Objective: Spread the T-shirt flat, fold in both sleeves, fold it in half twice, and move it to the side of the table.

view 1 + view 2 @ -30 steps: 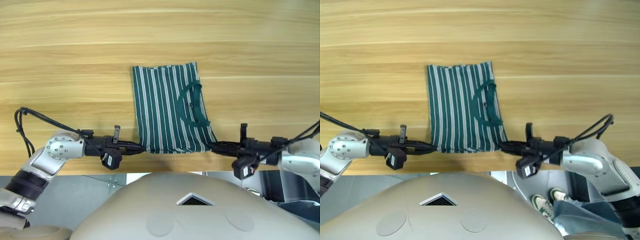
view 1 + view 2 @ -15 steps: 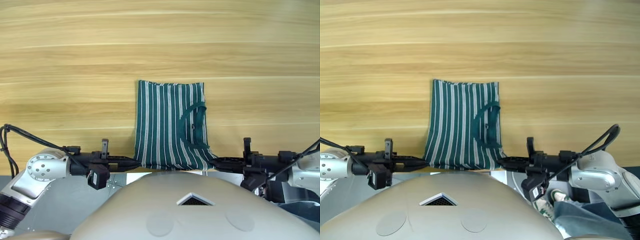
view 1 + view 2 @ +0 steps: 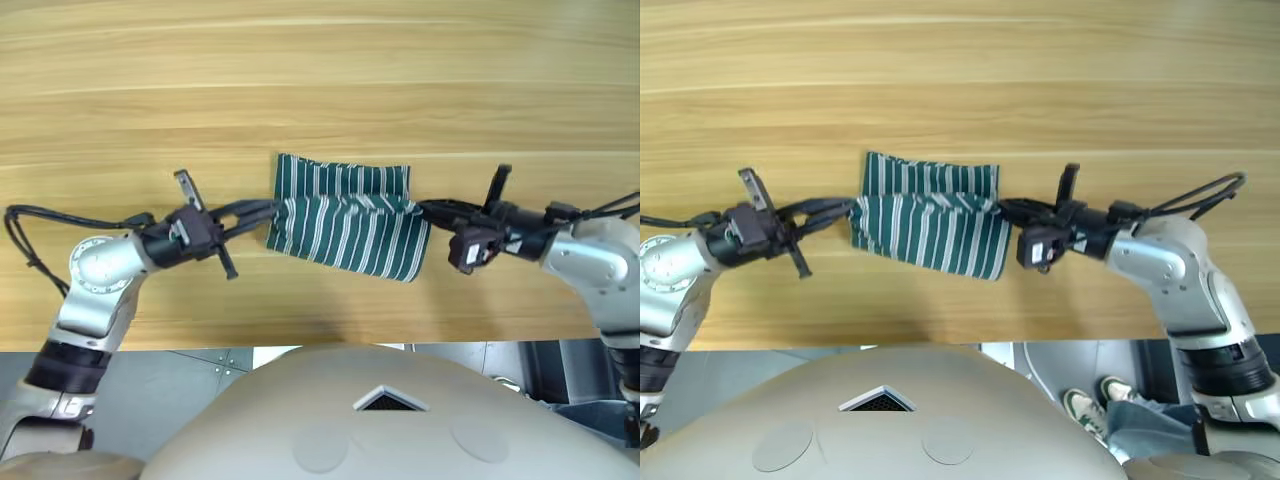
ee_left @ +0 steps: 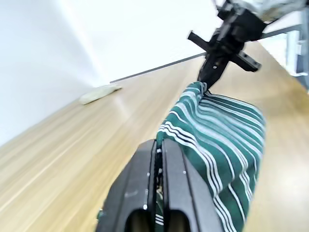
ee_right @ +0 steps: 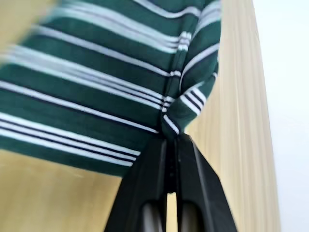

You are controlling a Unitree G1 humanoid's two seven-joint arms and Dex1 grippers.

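The striped green T-shirt (image 3: pixel 345 218) is stretched sideways between the two grippers, above the near half of the wooden table (image 3: pixel 320 80). It is doubled over. A narrow band along its far edge lies flat on the wood, and the layer in front of that band is drawn up and held by its two ends. The front layer's near edge slants, sitting lower toward the T-shirt's right end. Whether that edge touches the wood I cannot tell.

The left gripper (image 3: pixel 262 208) is at the T-shirt's left end. Its fingers (image 4: pixel 145 179) are pressed together on the cloth, which spills out from between them and runs on toward the other gripper. The right gripper (image 3: pixel 425 207) is at the T-shirt's right end, level with the left one. Its fingers (image 5: pixel 147 179) are clamped on a bunched corner of the cloth, and the stripes fan out from that pinch. Both arms reach in toward the T-shirt from its two sides.

A small pale lump (image 4: pixel 99 93) lies on the table well apart from the T-shirt, close to a white wall (image 4: pixel 43 58).
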